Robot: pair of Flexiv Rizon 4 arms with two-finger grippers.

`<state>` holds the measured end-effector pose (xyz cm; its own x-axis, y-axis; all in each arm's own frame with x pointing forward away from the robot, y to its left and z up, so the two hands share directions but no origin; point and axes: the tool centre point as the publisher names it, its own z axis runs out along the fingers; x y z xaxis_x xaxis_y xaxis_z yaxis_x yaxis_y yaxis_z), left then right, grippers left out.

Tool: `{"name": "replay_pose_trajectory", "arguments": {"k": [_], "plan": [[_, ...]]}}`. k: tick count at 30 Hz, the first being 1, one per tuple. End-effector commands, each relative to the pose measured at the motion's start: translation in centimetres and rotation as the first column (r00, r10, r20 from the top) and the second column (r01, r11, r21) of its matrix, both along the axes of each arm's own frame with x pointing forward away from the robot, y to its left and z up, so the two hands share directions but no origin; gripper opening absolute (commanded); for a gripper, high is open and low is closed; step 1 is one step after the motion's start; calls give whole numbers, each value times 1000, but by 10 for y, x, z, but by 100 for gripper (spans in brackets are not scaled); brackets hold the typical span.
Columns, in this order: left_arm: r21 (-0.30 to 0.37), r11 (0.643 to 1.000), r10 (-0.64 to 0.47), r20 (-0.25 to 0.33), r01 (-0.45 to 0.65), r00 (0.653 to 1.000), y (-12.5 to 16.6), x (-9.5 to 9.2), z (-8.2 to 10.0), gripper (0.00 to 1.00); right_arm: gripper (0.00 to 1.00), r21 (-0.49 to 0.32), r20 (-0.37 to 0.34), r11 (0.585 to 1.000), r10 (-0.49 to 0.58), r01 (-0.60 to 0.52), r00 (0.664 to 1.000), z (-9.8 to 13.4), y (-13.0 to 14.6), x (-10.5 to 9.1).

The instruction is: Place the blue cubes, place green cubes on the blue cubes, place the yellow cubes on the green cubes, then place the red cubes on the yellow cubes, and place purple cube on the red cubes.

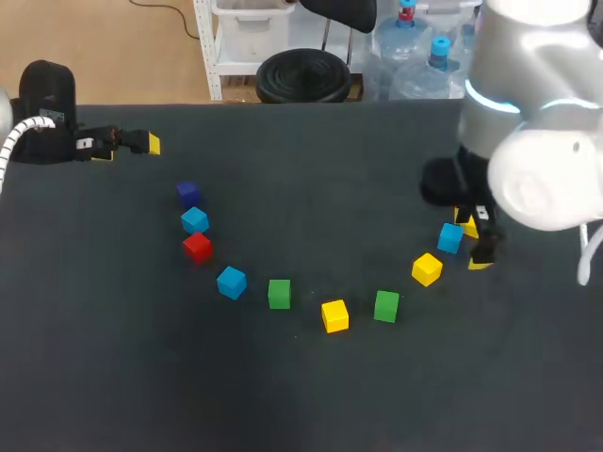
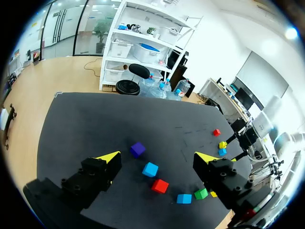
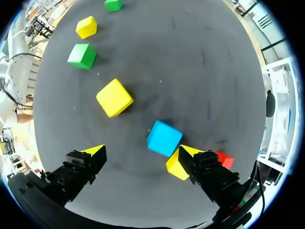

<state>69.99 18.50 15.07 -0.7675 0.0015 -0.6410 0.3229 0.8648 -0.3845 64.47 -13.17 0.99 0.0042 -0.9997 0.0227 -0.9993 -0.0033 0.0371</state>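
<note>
Right jaws are hanging wide open beside a blue cube point(image 3: 164, 137); left jaws are gaping wide, well apart from it.

cube arc point(image 1: 279, 294) mid-table (gaps between), open mat point(image 1: 311, 179) behind

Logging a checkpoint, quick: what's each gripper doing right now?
Left gripper: open, empty.
Right gripper: open, empty, blue cube just ahead.
</note>
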Motion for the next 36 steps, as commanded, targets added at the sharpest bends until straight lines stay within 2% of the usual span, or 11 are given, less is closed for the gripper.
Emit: {"name": "replay_pose_trajectory", "arguments": {"k": [1,8,20,21,22,23,24,27,28,29,36], "plan": [[-2,1000,0,2,1,1000,1,0,-1,100,100,-26,-24,999,-23,23,999,-2,12,13],[-2,1000,0,2,1,1000,1,0,-1,100,100,-19,-8,1000,-12,12,1000,-6,17,16],[-2,1000,0,2,1,1000,1,0,-1,100,100,-11,18,996,-91,91,996,-22,13,36],[-2,1000,0,2,1,1000,1,0,-1,100,93,-14,19,995,-100,100,995,-23,12,37],[-2,1000,0,2,1,1000,1,0,-1,100,82,-16,20,994,-107,107,994,-24,12,37],[-2,1000,0,2,1,1000,1,0,-1,100,59,-17,19,994,-109,109,994,-24,12,37],[-2,1000,0,2,1,1000,1,0,-1,100,45,-17,19,994,-111,111,994,-24,12,37],[-2,1000,0,2,1,1000,1,0,-1,100,28,0,10,992,-126,126,992,-23,15,37],[-2,1000,0,2,1,1000,1,0,-1,100,17,0,11,992,-127,127,992,-23,15,37],[-2,1000,0,2,1,1000,1,0,-1,100,0,1,13,992,-128,128,992,-23,16,37],[-2,1000,0,2,1,1000,1,0,-1,100,0,-6,32,992,-125,125,992,-14,19,35]]}}
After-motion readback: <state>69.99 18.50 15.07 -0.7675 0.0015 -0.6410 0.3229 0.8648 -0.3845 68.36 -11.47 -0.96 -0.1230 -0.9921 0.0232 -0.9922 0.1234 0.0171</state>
